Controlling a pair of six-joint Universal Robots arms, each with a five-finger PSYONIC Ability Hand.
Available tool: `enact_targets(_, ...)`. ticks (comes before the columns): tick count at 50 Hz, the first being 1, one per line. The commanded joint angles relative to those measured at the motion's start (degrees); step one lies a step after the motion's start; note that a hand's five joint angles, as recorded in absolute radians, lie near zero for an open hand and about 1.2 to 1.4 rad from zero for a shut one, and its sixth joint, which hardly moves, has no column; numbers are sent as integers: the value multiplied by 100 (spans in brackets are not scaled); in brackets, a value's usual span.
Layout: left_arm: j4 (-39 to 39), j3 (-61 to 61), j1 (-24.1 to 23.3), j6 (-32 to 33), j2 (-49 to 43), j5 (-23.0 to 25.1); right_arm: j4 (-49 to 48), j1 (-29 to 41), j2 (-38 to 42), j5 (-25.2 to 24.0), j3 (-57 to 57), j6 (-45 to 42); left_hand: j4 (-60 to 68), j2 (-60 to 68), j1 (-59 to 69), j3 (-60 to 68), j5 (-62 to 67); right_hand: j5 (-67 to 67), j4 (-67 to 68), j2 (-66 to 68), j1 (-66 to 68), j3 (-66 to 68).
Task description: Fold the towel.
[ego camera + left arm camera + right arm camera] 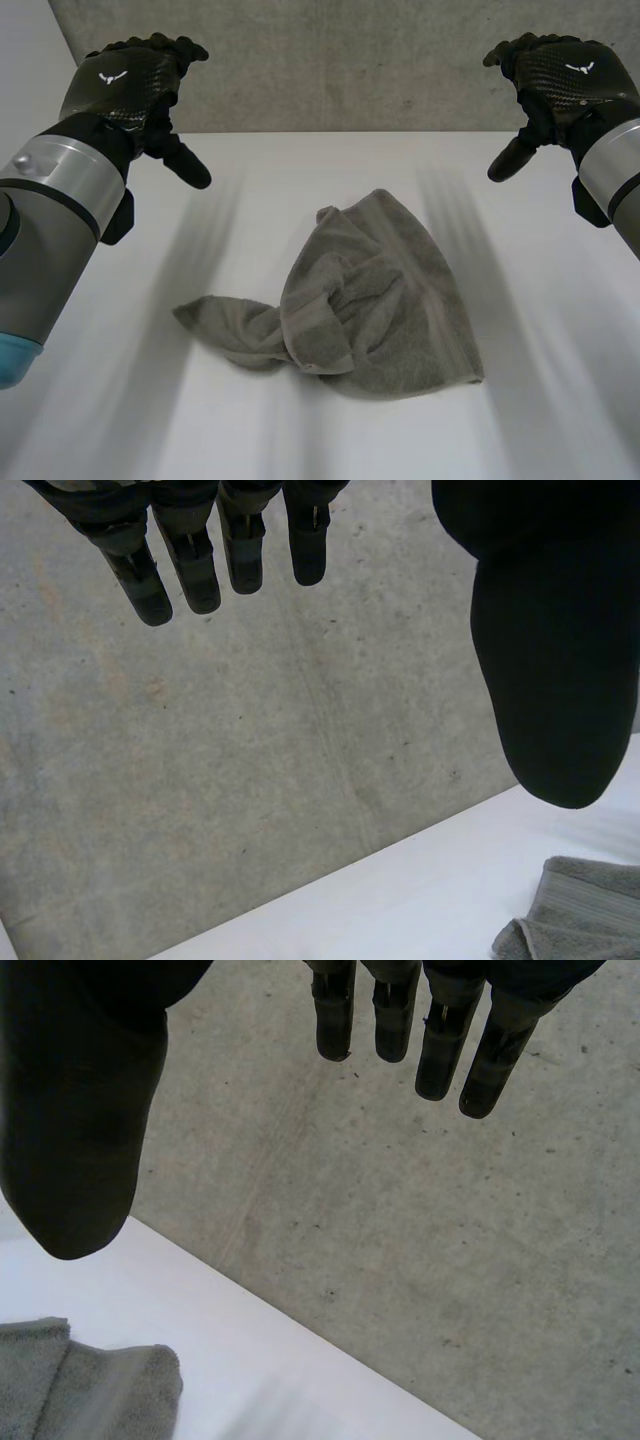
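Note:
A grey towel (375,300) lies crumpled in the middle of the white table (560,400), one twisted end trailing toward the left. My left hand (130,85) hovers high at the far left, open, fingers (195,565) straight and holding nothing. My right hand (560,80) hovers high at the far right, also open, its fingers (440,1045) straight and empty. Both hands are well above and apart from the towel. A bit of the towel (585,915) lies below the left thumb, and another bit of the towel (90,1390) below the right thumb.
A grey concrete wall (340,60) stands along the table's far edge. Bare white table surface surrounds the towel on every side.

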Motion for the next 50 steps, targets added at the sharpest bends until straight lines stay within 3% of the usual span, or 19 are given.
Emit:
enact_targets(1,11,-90,-78,-53,5,71,-7,-127,-7,-135,-11,-227,96,98,95,94,90,-344,-490,-427,-311,-404)
enact_targets(4,3,-108,-279,-53,-56,97,37,-188,-7,-258,-55,-807,112,115,111,110,107,-344,-490,-427,-311,-404)
enact_targets(6,-6,-116,-411,-53,-91,106,159,-197,2,-433,-20,-1778,129,132,128,127,123,-344,-490,-427,-311,-404)
enact_targets(9,-15,-125,-666,-62,-249,97,274,-197,11,-487,15,-2319,196,199,195,194,191,-344,-490,-427,-311,-404)
enact_targets(11,-24,-125,-797,-71,-415,88,554,-232,20,-530,112,-3246,230,233,229,228,224,-344,-490,-427,-311,-404)
enact_targets(17,-226,-116,-1185,-220,-1041,167,732,-171,134,-513,323,-4103,634,637,633,632,628,-344,-490,-427,-311,-404)
enact_targets(23,-419,-99,-1326,-571,-1769,194,740,-162,379,-513,349,-4103,987,990,986,985,981,-344,-490,-427,-311,-404)
enact_targets(32,-402,-28,-1388,-545,-2632,132,767,-153,827,-513,411,-4086,1054,1057,1054,1053,1049,-344,-490,-427,-311,-404)
enact_targets(34,-402,41,-1379,-528,-2833,124,775,-118,933,-530,428,-4077,2825,2828,2824,2823,2819,-344,-490,-427,-311,-404)
enact_targets(35,-402,42,-1379,-528,-2834,123,775,-118,934,-531,429,-4077,2837,2840,2836,2836,2832,-344,-490,-427,-311,-404)
enact_targets(36,-384,68,-1344,-528,-2860,115,775,-57,1038,-539,446,-4060,4669,4672,4668,4668,4664,-344,-490,-427,-311,-404)
enact_targets(37,-376,77,-1309,-528,-2843,71,775,39,1170,-566,463,-4007,6153,6156,6152,6151,6147,-344,-490,-427,-311,-404)
enact_targets(39,-375,77,-1256,-519,-2791,-16,749,136,1328,-575,464,-3928,6715,6718,6715,6714,6710,-344,-490,-427,-311,-404)
enact_targets(43,-402,7,-1168,-457,-2395,-149,688,313,1681,-575,429,-3646,6721,6724,6720,6719,6715,-344,-490,-427,-311,-404)
enact_targets(50,-262,-721,-949,437,-1070,-123,-93,646,2164,-575,253,-2217,6721,6724,6720,6719,6715,-344,-490,-427,-311,-404)
